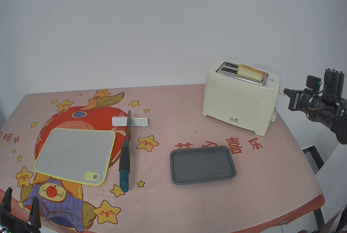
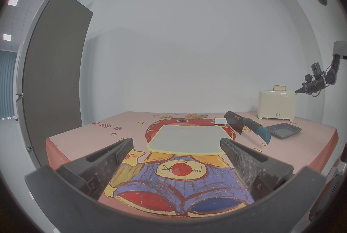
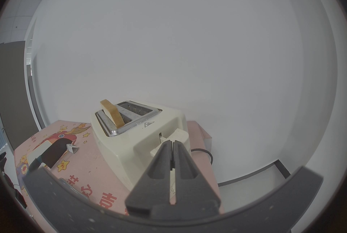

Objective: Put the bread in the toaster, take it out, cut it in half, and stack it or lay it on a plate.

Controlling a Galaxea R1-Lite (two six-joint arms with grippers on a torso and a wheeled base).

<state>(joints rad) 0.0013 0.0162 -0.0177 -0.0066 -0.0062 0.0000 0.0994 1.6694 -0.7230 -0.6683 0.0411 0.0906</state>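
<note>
A slice of bread (image 1: 250, 72) stands up out of the front slot of the cream toaster (image 1: 238, 100) at the back right of the table. My right gripper (image 1: 285, 92) is shut and empty, its tip right at the toaster's side lever (image 3: 177, 134); whether it touches the lever I cannot tell. In the right wrist view the right gripper (image 3: 171, 142) points at the toaster (image 3: 123, 140) and the bread (image 3: 112, 112). My left gripper (image 2: 175, 142) hangs open and empty over the table's near left corner, short of the cutting board (image 2: 186, 138).
A grey cutting board (image 1: 76, 150) with a yellow-green rim lies on the left. Beside it a knife (image 1: 125, 158) with a teal handle leans its blade on a white rest (image 1: 139, 122). An empty dark grey plate (image 1: 202, 165) sits in front of the toaster.
</note>
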